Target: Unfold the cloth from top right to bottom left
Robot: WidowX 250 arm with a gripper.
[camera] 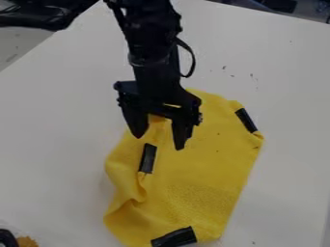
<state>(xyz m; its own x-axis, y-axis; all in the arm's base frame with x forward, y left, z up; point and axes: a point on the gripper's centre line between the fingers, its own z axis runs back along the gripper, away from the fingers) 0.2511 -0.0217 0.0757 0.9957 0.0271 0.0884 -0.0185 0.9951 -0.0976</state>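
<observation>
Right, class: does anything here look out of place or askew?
The yellow cloth is creased and bunched at picture left, one black patch sitting inward from the edge, so it isn't flat. Dark specks dot the white table beyond it, perhaps dirt.

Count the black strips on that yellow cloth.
3: a strip pictured just below the pincer, another strip at the upper right edge of the cloth, a third strip at its bottom edge. Folds may hide more.
</observation>
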